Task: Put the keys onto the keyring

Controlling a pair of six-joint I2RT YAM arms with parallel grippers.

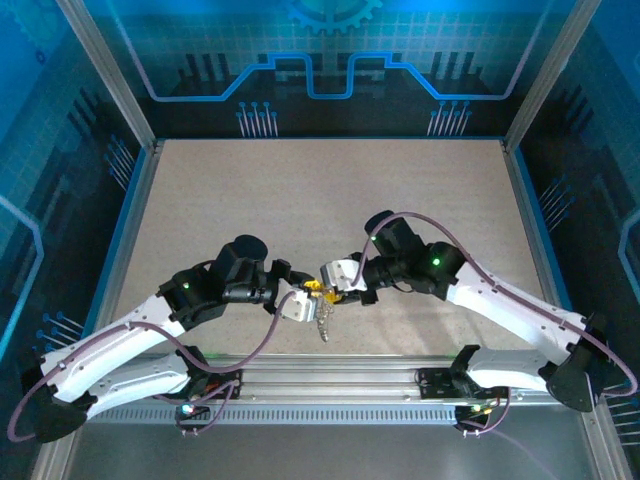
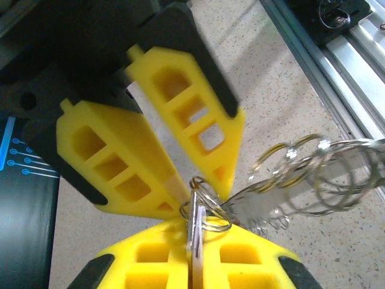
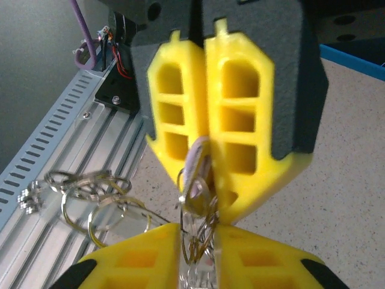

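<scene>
Yellow fingers of the left gripper (image 2: 194, 235) clamp a pale lilac key (image 3: 198, 159); those of the right gripper (image 3: 198, 238) are part open around the thin grey wire keyring (image 2: 207, 205) over the table (image 1: 300, 200).

- My left gripper (image 2: 194, 238) and right gripper (image 3: 198, 235) have matt yellow plastic fingers, faintly grainy, in matt black shells.
- The keyring (image 2: 301, 174) is thin, glossy metal wire.
- The key (image 3: 197, 165) I see has a dull lilac head.
- Table (image 1: 320, 200): speckled, matt, slightly rough.
- Near rail (image 1: 330, 372): brushed aluminium.
</scene>
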